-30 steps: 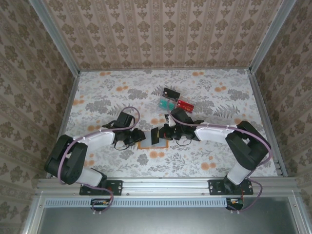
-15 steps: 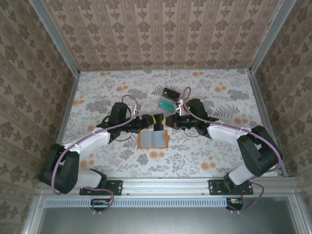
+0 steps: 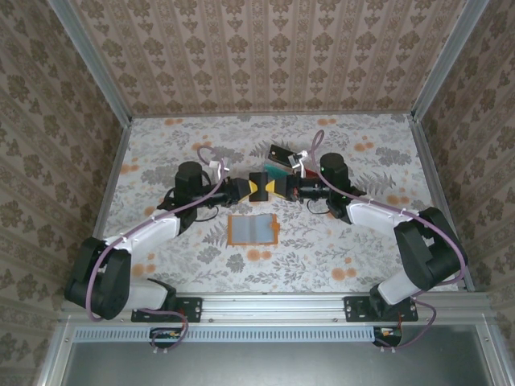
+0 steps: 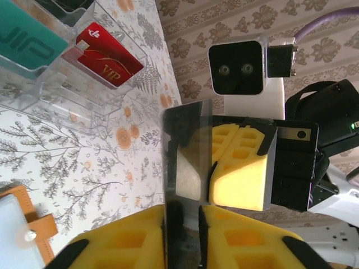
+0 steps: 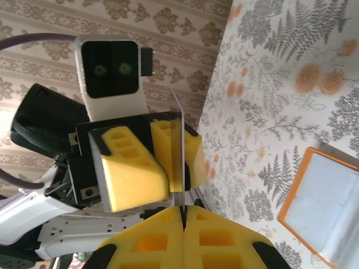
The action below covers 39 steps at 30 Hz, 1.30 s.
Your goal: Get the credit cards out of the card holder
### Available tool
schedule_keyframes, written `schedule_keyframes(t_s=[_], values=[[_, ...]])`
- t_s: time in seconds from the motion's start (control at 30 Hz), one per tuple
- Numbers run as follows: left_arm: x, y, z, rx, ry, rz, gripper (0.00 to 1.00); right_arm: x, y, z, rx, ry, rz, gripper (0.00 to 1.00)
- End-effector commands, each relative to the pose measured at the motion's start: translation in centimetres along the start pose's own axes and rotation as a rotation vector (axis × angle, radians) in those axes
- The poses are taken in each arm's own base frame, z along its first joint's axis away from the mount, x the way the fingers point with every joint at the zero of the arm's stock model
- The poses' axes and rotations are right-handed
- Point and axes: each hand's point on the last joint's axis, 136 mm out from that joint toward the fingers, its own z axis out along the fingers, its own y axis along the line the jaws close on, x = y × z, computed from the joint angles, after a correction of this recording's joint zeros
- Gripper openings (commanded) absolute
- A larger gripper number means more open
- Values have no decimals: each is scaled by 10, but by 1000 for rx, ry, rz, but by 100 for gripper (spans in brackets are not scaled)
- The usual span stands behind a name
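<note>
Lifting off the card holder (image 3: 253, 231) since a second ago, left fingers (image 4: 235, 241) and right fingers (image 5: 140, 246) both clamp one dark card (image 4: 188, 151) mid-air near the tray (image 4: 73, 101); likely a handover before drop-off.

The left gripper (image 4: 182, 216) has its yellow foam pads (image 4: 140, 221) pinched on the lower edge of a glossy black card (image 4: 185, 151) that stands up between them. The right gripper (image 4: 216, 162) meets the card from the right, its own yellow pads at the card's far edge and a white camera box (image 4: 238, 64) above them. At upper left a clear tray (image 4: 67, 95) holds a teal card (image 4: 22, 39) and a red card (image 4: 109, 56) in separate slots. A corner of the orange card holder (image 4: 36, 224) lies on the flowered table (image 4: 112, 162).
</note>
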Motion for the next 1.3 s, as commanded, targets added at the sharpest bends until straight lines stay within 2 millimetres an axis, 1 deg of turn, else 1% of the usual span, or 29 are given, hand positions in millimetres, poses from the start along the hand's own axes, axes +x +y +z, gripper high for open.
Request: schedule_keyframes(t_s=[0.0,0.07,0.1,0.13,0.37,0.4,0.47,0.5,0.53,0.57,0.63,0.67,0.7,0.73,0.77,0.83,0.93,1.1,1.17,1.27], values=[[-9,-31,-3,84,-18,81,15,-10,33,-3,-80,-6,-51,9],[-9,-35,-3,103,-22,82,10,-12,36,-3,-88,-14,-51,16],[-10,-36,-3,110,-25,80,9,-13,37,-2,-90,-14,-50,18],[-10,-36,-2,114,-29,74,8,-14,38,-2,-92,-14,-49,20],[-13,-37,0,127,-44,55,4,-21,40,2,-96,-28,-45,20],[-14,-37,0,128,-45,53,4,-21,39,3,-94,-30,-43,19],[-15,-36,-1,119,-52,48,5,-23,40,3,-95,-36,-51,13],[-15,-33,-1,109,-56,44,8,-24,40,3,-93,-38,-62,10],[-15,-29,-2,89,-60,33,13,-25,40,2,-82,-44,-77,6],[-16,-23,-4,61,-68,22,21,-27,38,2,-60,-47,-96,2],[-15,-7,-7,-18,-76,-7,43,-31,33,0,18,-52,-165,0],[-22,7,-16,-78,-109,-21,51,-33,27,-2,81,-53,-209,0],[-22,17,-20,-134,-118,-29,56,-35,23,-5,139,-50,-250,0],[-20,31,-27,-224,-124,-41,65,-37,19,-8,204,-44,-320,0],[-20,45,-35,-326,-136,-37,70,-41,13,-12,270,-39,-380,0],[-13,62,-50,-478,-116,-41,76,-51,4,-19,393,-29,-492,0],[-8,76,-68,-606,-104,-40,87,-71,-13,-31,577,-9,-636,0],[-2,88,-85,-685,-112,-53,100,-107,-27,-44,757,32,-820,0],[-1,91,-89,-698,-117,-55,100,-119,-34,-45,792,78,-865,0],[2,94,-93,-713,-117,-59,100,-130,-46,-45,836,163,-925,0]])
